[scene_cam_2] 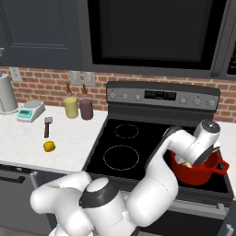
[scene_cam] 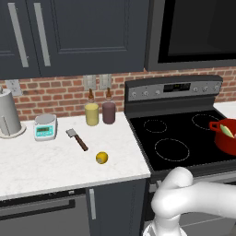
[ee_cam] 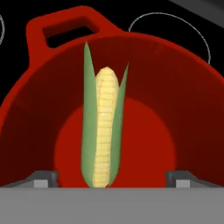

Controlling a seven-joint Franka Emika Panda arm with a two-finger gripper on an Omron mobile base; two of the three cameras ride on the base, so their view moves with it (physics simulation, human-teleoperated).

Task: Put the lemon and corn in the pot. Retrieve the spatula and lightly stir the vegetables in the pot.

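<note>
Tool [ee_cam: 112, 179] jaws spread wide over the pot [ee_cam: 175, 87] on the stove's right front corner; the corn [ee_cam: 103, 131] lies released inside. Judgement: lift straight up, then fetch the lemon [scene_cam: 102, 158] near the counter's front edge.

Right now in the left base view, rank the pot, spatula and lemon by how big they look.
1. pot, partly cut off at the frame edge, yet largest
2. spatula
3. lemon
</note>
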